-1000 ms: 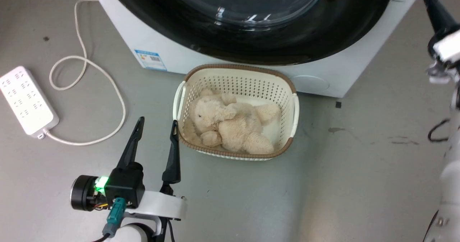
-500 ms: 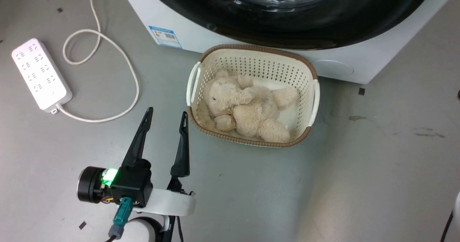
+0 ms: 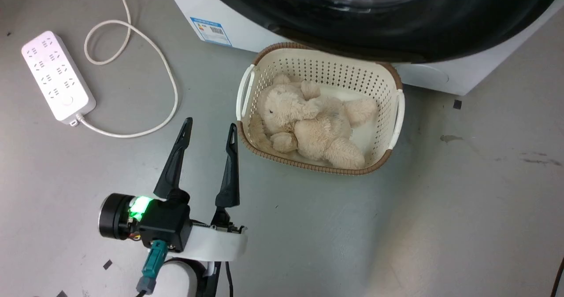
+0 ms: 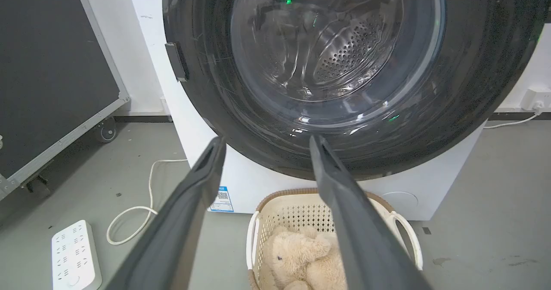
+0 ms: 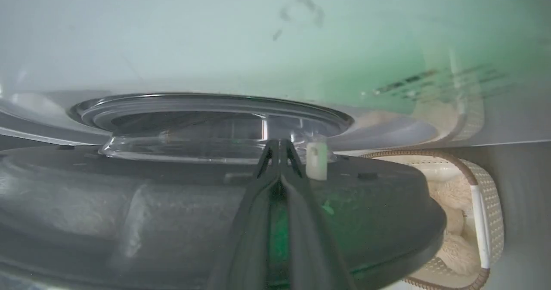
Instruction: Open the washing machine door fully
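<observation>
Left wrist view: the left gripper (image 4: 267,140) spreads empty fingers, the washing machine door (image 4: 473,92) just beyond their tips. The right gripper (image 5: 280,148), fingers pressed together, meets its inner rim; stiff, glossy, likely slippery, so hook that rim.

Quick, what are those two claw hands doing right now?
Left gripper: open, holding nothing.
Right gripper: closed, empty, by the glossy black round washing machine door.

The basket (image 3: 335,70) stands under the washing machine door (image 3: 396,32); open floor (image 3: 462,200) to its right.
</observation>
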Motion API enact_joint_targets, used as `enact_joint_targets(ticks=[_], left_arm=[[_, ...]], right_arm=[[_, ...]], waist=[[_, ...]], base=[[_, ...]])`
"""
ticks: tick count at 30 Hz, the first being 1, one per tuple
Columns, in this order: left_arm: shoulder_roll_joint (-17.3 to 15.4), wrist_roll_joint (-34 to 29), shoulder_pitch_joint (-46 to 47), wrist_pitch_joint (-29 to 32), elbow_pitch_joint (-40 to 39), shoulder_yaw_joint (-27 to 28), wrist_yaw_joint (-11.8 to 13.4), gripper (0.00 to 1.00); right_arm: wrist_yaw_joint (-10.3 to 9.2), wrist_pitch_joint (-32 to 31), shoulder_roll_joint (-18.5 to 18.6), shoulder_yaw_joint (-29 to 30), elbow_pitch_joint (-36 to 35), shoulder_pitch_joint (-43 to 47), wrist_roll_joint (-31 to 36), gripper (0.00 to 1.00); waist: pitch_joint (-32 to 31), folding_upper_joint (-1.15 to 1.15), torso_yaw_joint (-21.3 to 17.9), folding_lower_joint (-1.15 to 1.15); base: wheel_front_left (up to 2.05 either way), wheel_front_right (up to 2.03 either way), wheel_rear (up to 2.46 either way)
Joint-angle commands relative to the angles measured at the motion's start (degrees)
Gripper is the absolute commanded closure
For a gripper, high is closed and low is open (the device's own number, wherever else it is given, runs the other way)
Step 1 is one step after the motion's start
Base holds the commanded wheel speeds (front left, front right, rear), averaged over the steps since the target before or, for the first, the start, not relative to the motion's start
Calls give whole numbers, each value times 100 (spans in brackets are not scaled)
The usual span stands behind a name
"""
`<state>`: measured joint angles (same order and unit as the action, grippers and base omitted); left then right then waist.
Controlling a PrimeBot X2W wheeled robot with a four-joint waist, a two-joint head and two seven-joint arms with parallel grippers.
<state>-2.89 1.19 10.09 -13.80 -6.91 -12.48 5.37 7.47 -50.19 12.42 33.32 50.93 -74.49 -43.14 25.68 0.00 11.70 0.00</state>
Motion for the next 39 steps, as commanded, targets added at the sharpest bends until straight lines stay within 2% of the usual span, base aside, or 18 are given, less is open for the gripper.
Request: enact_joint_targets(ticks=[1,9,17,20,25,26,27,30,31,32,33,34,36,37,39], left_arm=[[-17,32,85,-87,14,-61,38,0],[-34,102,-129,-119,210,-62,-3,0],[-59,194,-536,-119,458,-7,-80,0],[-60,254,-701,-119,569,-26,-153,0],[-73,313,-909,-119,799,-75,-266,0],[-73,313,-909,-119,799,-75,-266,0],[-72,335,-967,-119,855,-84,-286,0],[-69,386,-1051,-119,910,-76,-306,0],[-69,386,-1051,-119,910,-76,-306,0],[-70,402,-1090,-119,932,-76,-325,0],[-70,402,-1090,-119,932,-76,-325,0],[-69,419,-1121,-119,949,-72,-338,0],[-68,435,-1132,-119,956,-71,-347,0],[-67,460,-1151,-119,967,-64,-360,0],[-67,471,-1160,-119,970,-54,-362,0]], right_arm=[[2,-372,-114,95,70,102,-152,100],[2,-1016,-576,237,-466,1184,-280,100],[2,-1797,-941,-40,-1323,2547,-507,100],[2,-1974,-950,-537,-1345,2988,-1071,100],[2,-1793,-952,-1683,-1419,3635,-2148,100],[2,-1793,-952,-1683,-1419,3635,-2148,100],[2,-1648,-953,-2210,-1514,3901,-2567,100],[2,-1387,-953,-3008,-1702,4280,-3148,100],[2,-1387,-953,-3008,-1702,4280,-3148,100],[2,-1176,-953,-3530,-1853,4495,-3474,100],[2,-1176,-953,-3530,-1853,4495,-3474,100],[2,-972,-953,-4023,-1998,4681,-3759,100],[2,-866,-953,-4243,-2070,4759,-3862,100],[2,-654,-954,-4604,-2200,4882,-4003,100],[2,-550,-954,-4733,-2245,4924,-4053,100]], waist=[[-126,0,-35,0],[-799,0,-191,0],[-1595,0,-300,0],[-1805,0,-300,0],[-2027,0,-280,0],[-2027,0,-280,0],[-2099,0,-253,0],[-2177,0,-207,0],[-2177,0,-207,0],[-2211,0,-175,0],[-2211,0,-175,0],[-2231,0,-142,0],[-2238,0,-122,0],[-2253,0,-88,0],[-2258,0,-76,0]], base=[[0,0,0],[0,0,0],[0,0,0],[0,0,0],[0,0,0],[0,0,0],[0,0,0],[0,0,0],[0,0,0],[0,0,0],[0,0,0],[0,0,0],[0,0,0],[0,0,0],[0,0,0]])
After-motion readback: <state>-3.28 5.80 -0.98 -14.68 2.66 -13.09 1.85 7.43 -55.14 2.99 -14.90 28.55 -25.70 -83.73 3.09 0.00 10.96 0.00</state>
